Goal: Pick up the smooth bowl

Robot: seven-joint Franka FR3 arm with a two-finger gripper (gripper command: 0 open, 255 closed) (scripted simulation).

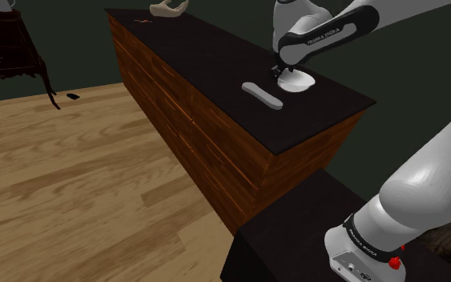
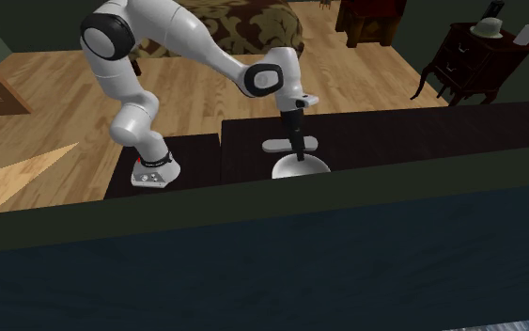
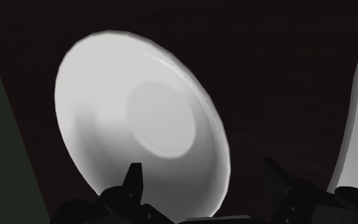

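The bowl (image 1: 297, 81) (image 2: 301, 168) (image 3: 139, 121) is drawn white and smooth, with a flat round base. It is set upright on the dark top of the counter (image 1: 199, 48) (image 2: 394, 127), near the end closest to the stand (image 1: 287, 240) and close to the long edge on the wall side. In the second exterior view its lower part is hidden by a dark green band (image 2: 253, 212).

The fingers (image 3: 133, 184) are held wide apart, straight above the bowl. One tip is seen over the inside and the other outside, so the rim lies between them. Whether either touches the bowl cannot be told.

A flat grey oblong (image 1: 262, 94) (image 2: 290, 145) is laid just beside the bowl, toward the counter's middle, the two apart. A beige object (image 1: 169, 8) is placed at the counter's far end.

The counter's sides are shown as reddish wood planks. The arm (image 1: 432, 176) (image 2: 168, 38) is reached up from the stand and over the counter's near end.

The floor (image 1: 71, 184) is laid in light wood boards, and a small black item (image 1: 73, 96) is left on it. A dark wooden side table (image 1: 7, 48) (image 2: 483, 52) is stood well apart from the counter, before a dark green wall (image 1: 79, 40).
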